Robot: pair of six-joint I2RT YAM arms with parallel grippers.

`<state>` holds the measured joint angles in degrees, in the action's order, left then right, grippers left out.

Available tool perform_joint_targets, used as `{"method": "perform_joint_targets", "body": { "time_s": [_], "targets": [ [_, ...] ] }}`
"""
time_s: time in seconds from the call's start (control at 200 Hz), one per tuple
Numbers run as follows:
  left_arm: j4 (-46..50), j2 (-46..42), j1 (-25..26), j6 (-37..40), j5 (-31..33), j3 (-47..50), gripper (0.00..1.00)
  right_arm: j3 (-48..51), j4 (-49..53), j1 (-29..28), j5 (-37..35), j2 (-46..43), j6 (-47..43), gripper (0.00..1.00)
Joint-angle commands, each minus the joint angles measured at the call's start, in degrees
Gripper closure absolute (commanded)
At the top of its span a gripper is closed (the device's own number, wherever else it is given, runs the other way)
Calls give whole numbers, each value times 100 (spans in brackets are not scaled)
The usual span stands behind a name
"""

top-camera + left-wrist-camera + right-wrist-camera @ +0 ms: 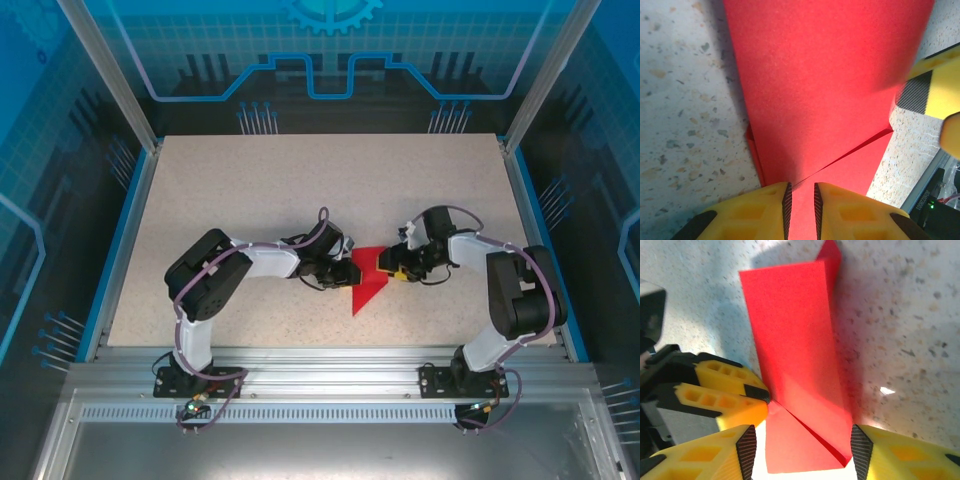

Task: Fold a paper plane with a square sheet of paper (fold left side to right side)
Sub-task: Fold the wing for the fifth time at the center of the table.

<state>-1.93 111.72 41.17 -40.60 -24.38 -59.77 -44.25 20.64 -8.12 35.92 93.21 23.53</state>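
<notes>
The red paper lies mid-table as a folded, creased shape with its point toward the near edge. My left gripper is at the paper's left edge and part open, pressing on it. In the left wrist view the red paper runs into the narrow gap of that gripper. My right gripper sits at the paper's right side. In the right wrist view it stands open, straddling the red paper, whose long flap stands raised. The left gripper rests on the edge there.
The speckled table has free room on all sides of the paper. An aluminium rail with both arm bases runs along the near edge. Blue side rims and clear walls bound the table.
</notes>
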Motion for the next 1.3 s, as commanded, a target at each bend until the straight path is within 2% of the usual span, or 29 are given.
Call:
{"method": "perform_joint_targets", "body": {
  "time_s": [0.0,0.175,0.39,0.685,0.82,0.925,1.0,1.195,1.296],
  "targets": [
    [193,122,17,-69,92,-35,76,182,214,118,-88,-148,-82,41],
    [181,122,19,-80,100,-33,76,368,147,223,-19,-235,-58,39],
    [183,121,16,-80,100,-35,76,593,-407,189,492,-154,355,42],
    [174,131,21,-71,94,-35,77,392,-670,-197,461,185,800,46],
    [227,133,22,-45,126,-60,77,321,-633,-237,381,115,855,58],
    [254,139,21,-27,133,-83,77,245,-599,-293,410,66,890,73],
    [294,148,14,-12,152,-109,77,159,-490,-397,379,83,891,79],
    [462,127,32,74,223,-190,76,-29,-131,-520,103,65,832,93],
    [532,-16,32,152,283,-184,74,-105,178,-562,-162,74,720,94]
  ]
}}
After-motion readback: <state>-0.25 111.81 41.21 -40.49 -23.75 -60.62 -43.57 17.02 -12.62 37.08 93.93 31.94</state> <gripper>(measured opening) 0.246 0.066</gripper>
